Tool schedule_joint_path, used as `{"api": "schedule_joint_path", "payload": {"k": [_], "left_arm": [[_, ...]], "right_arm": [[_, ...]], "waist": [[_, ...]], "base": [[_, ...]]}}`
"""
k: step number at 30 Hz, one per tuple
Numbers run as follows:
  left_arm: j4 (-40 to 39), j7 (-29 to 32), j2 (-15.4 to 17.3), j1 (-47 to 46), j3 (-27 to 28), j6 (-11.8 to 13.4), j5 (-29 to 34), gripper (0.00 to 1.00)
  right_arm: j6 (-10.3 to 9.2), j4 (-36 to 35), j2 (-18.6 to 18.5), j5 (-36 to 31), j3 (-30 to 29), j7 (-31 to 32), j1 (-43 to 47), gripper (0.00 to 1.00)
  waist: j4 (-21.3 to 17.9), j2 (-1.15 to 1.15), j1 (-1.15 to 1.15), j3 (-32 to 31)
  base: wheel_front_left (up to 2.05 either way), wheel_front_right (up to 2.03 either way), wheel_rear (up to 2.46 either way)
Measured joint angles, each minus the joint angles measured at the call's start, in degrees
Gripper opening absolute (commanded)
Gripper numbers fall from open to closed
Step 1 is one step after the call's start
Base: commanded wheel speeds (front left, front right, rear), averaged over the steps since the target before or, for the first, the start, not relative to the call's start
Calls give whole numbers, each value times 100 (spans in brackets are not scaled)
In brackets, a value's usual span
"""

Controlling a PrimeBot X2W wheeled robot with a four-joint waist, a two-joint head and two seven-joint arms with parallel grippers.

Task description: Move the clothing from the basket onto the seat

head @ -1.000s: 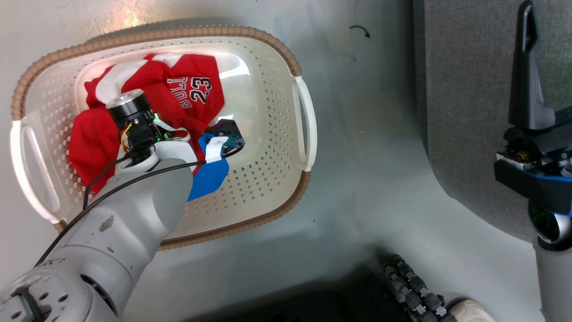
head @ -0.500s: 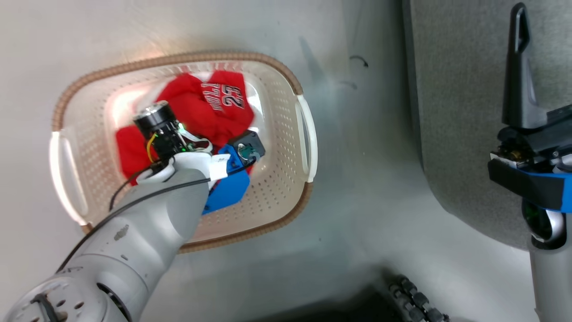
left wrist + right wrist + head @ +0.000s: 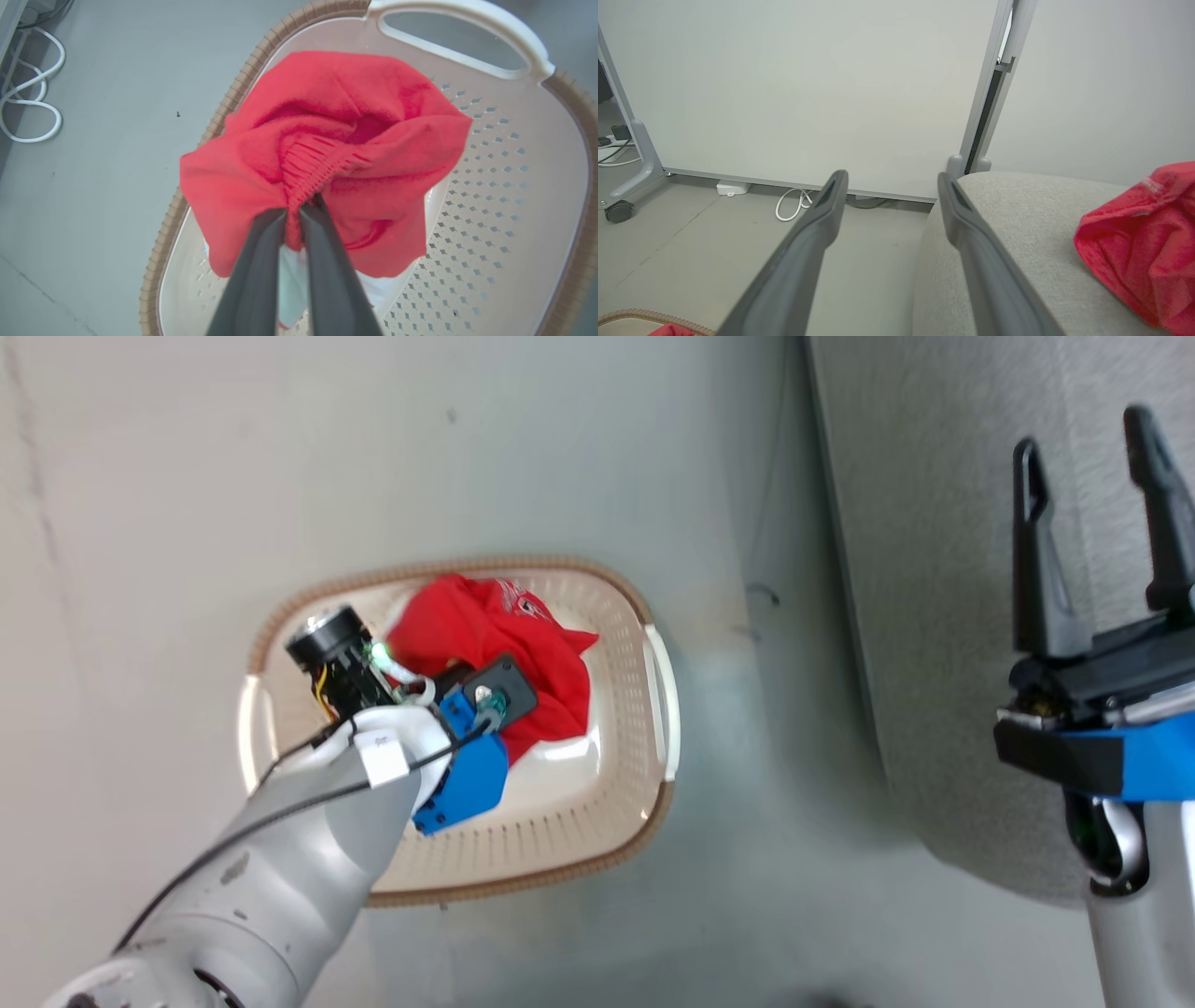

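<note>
My left gripper (image 3: 292, 217) is shut on the ribbed band of a red garment (image 3: 327, 140). The garment hangs bunched over the cream basket (image 3: 490, 210), and a bit of white fabric shows beneath it. From the head camera the same red garment (image 3: 504, 635) sits over the basket (image 3: 644, 737), beside my left wrist (image 3: 467, 709). A second red garment (image 3: 1139, 242) lies on the grey seat (image 3: 1017, 219). My right gripper (image 3: 1083, 434) stands open over the seat (image 3: 934, 569) with nothing between its fingers, seen along them as the right gripper (image 3: 892, 177).
Grey floor (image 3: 467, 448) surrounds the basket. A white cable (image 3: 28, 107) loops on the floor beyond the basket rim. A pale wheeled panel (image 3: 784, 93) with cables at its foot stands behind the seat.
The head camera has risen and pulled back. My left gripper has lifted the red garment from the basket bottom into a bunch. The right gripper has turned, so both fingers now show.
</note>
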Motion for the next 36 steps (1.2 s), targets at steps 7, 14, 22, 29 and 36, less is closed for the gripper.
{"api": "schedule_joint_path", "payload": {"k": [7, 14, 22, 29, 36], "left_arm": [[11, -371, -114, 290, 222, -2, -385, 0], [-115, -572, -187, 583, 542, 37, -772, 0], [-1040, -600, -34, 944, 1040, 118, -1012, 0], [-1950, -600, 300, 1501, 1589, 135, -1059, 0], [-2772, -600, 433, 1922, 2213, 137, -1047, 0]], "right_arm": [[1, 201, 42, -36, -51, -1, 355, 100], [0, 366, 90, -51, -70, 0, 647, 100], [0, 568, 194, -102, -129, -1, 1074, 100], [1, 681, 274, -135, -151, -1, 1452, 100], [0, 725, 336, -151, -174, -1, 1732, 100]], "waist": [[130, 0, 0, -801], [251, 0, -1, -1516], [408, 0, -2, -2265], [507, 0, -1, -2892], [574, 0, -1, -3372]], "base": [[0, 0, 0], [0, 0, 0], [0, 0, 0], [0, 0, 0], [0, 0, 0]]}}
